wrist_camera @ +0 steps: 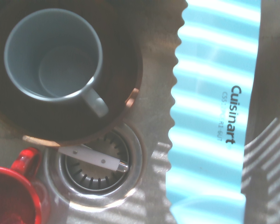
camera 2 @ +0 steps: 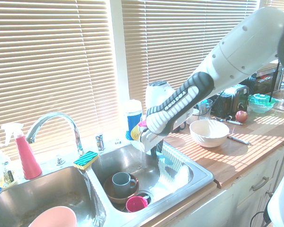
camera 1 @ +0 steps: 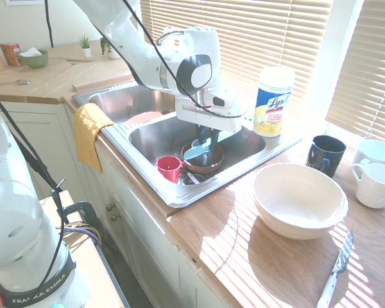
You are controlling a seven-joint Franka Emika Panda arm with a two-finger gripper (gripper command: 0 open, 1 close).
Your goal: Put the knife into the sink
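The knife [wrist_camera: 214,116], turquoise with a serrated edge and "Cuisinart" printed on the blade, fills the right side of the wrist view, striped by light from the blinds, with the steel floor of the sink [camera 1: 240,163] behind it. In the first exterior view a turquoise patch [camera 1: 197,152] shows at centre frame, just under the gripper [camera 1: 204,136] and inside the basin. The claw is clamped on the knife. Beside the blade sit a grey-blue mug [wrist_camera: 53,53] inside a brown bowl [wrist_camera: 123,100], the drain [wrist_camera: 100,172] with a small white tool across it, and a red cup [wrist_camera: 14,196]. On the wooden counter at lower right stands a cream bowl [camera 1: 300,199]
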